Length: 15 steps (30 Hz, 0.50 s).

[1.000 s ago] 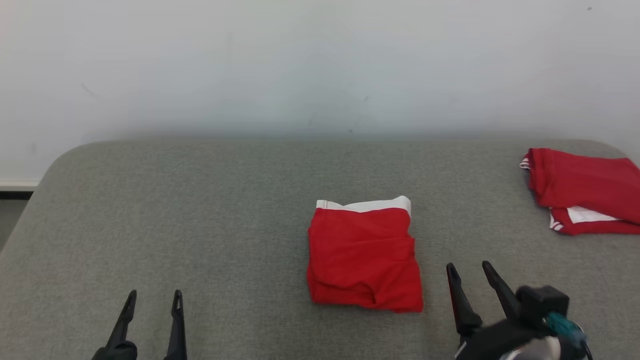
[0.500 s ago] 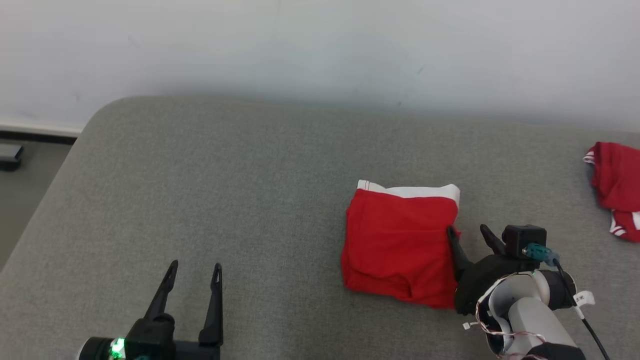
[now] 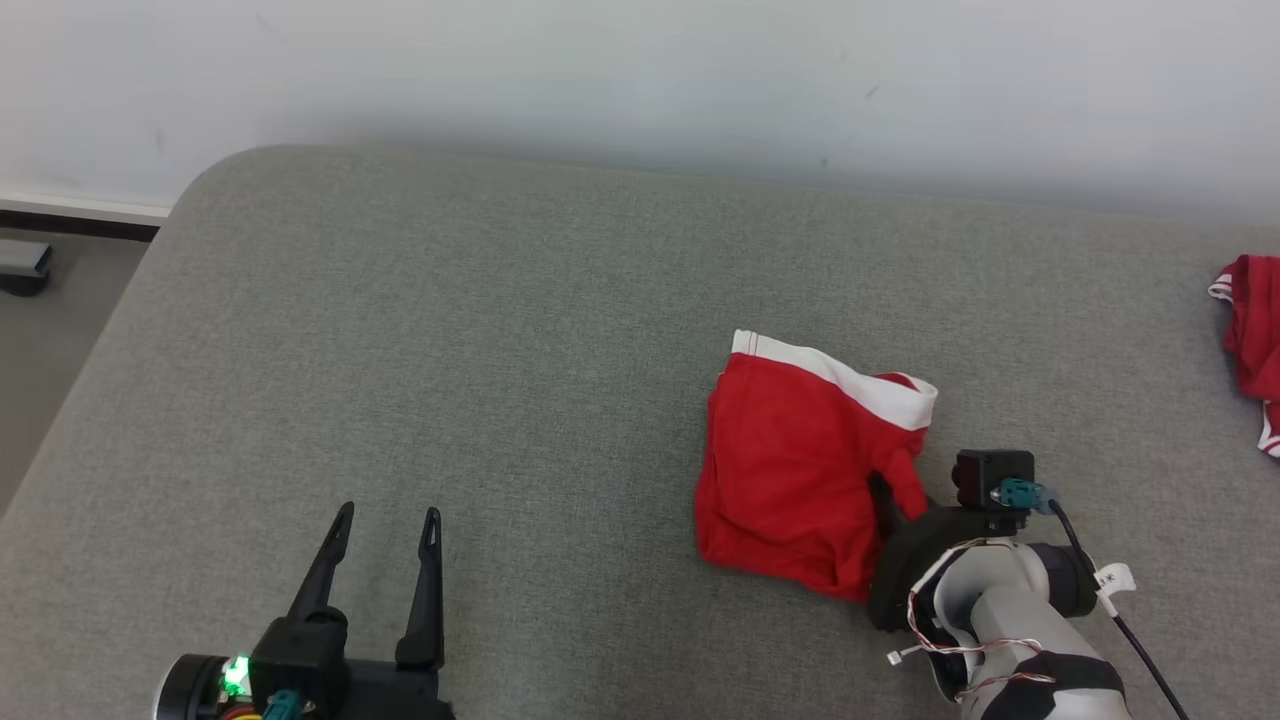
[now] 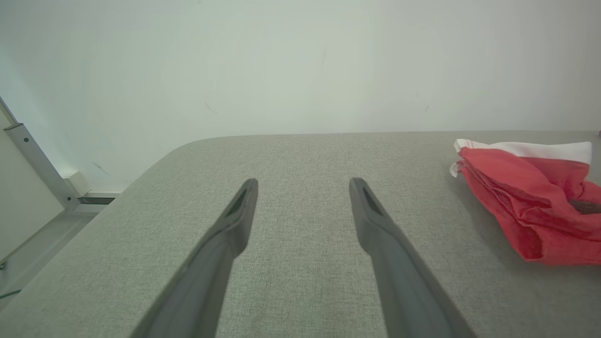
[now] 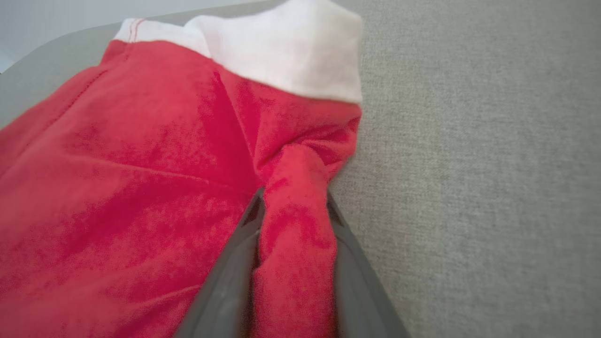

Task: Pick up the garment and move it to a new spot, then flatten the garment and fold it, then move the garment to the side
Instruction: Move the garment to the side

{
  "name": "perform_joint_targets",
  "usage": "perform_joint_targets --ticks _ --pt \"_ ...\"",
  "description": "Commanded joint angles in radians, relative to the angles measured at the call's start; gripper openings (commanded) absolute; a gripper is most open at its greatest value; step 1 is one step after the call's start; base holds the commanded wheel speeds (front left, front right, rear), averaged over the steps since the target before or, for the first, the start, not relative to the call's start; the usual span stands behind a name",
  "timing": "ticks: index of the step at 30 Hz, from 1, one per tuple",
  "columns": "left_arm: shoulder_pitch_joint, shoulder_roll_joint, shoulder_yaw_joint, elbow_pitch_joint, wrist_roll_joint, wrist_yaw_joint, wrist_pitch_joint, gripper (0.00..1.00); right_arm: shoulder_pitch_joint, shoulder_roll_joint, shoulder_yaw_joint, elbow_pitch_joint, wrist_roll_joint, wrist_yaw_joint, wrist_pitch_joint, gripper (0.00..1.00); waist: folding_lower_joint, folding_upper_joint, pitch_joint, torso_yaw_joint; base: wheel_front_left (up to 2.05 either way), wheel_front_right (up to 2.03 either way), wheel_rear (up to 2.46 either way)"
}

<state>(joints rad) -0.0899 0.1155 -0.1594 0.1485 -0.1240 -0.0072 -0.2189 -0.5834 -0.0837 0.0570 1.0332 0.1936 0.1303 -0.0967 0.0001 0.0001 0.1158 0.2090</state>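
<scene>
Right fingers (image 5: 225, 291) are now closing on the garment's (image 3: 790, 470) right edge. Left fingers (image 3: 425, 590) are hanging open, farther off.

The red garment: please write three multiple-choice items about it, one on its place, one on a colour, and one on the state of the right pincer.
1. Where does the red garment lie?
A. on the floor beside the furniture
B. on the grey surface, at the robot's right side
C. hanging over the far edge

2. What colour is its waistband?
A. white
B. black
C. blue

3. What is the right pincer doing?
A. standing open, apart from the garment
B. resting on bare surface
C. pinching a fold of the garment

Answers:
1 B, the head view shows it lying on the grey cloth, right of centre.
2 A, a white band runs along its far edge.
3 C, in the right wrist view red cloth is clamped in it.
</scene>
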Motion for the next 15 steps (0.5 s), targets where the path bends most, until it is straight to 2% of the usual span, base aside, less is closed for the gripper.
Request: perform_joint_targets --ticks 1,9,15 --pt "-0.015 0.005 0.003 0.003 -0.012 0.006 -0.007 1.0 -0.002 0.004 0.012 0.018 0.013 0.001 -0.002 0.0 -0.0001 -0.0001 -0.002 -0.007 0.0 0.0 0.0" --pt "0.003 0.015 0.018 -0.009 -0.023 0.019 -0.017 1.0 -0.091 -0.067 0.128 0.014 0.05 0.001 -0.037 0.0 -0.0001 -0.0001 0.01 -0.04 0.0 0.0 0.0" --pt "-0.012 0.02 0.019 -0.034 -0.019 0.024 -0.021 1.0 -0.185 -0.188 0.297 -0.055 0.099 0.001 0.021 0.0 -0.0001 -0.0001 0.074 -0.089 0.0 0.0 0.0"
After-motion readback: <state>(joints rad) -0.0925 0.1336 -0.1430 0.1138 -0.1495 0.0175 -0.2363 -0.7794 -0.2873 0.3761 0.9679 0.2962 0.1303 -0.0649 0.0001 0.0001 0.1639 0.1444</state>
